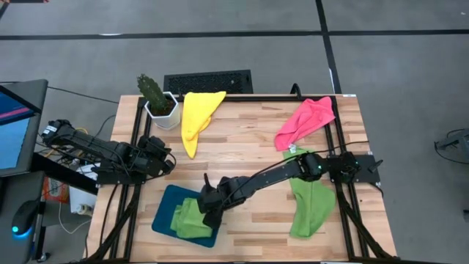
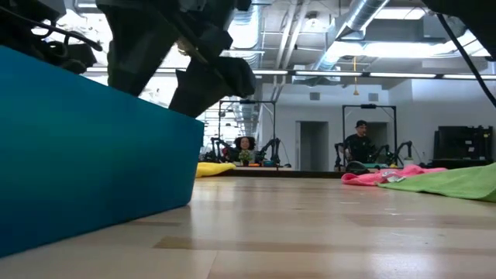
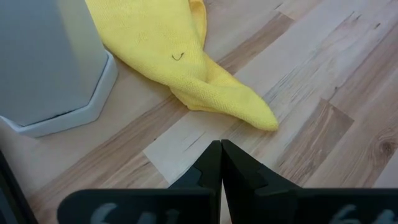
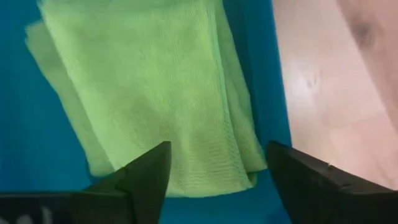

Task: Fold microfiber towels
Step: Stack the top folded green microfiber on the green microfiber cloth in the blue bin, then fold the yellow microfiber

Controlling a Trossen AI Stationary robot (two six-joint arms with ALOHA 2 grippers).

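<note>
Green folded towel point(image 4: 155, 93) lies in the teal bin point(image 1: 165, 213). Right gripper point(image 4: 214, 180) hangs just above it, jaws spread wide, holding nothing. Left gripper point(image 3: 221, 180) waits near the yellow towel point(image 3: 180, 56), jaws pressed together.

The wooden table point(image 1: 249, 147) carries a yellow towel point(image 1: 198, 117) at eleven o'clock, a potted cactus point(image 1: 157, 99) beside it, a pink towel point(image 1: 308, 121) at one, a green towel point(image 1: 311, 205) at four, and a teal bin point(image 1: 167, 216) at seven.

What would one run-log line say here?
right gripper: open above folded lime green microfiber towel in dark teal bin | left gripper: shut, idle
</note>
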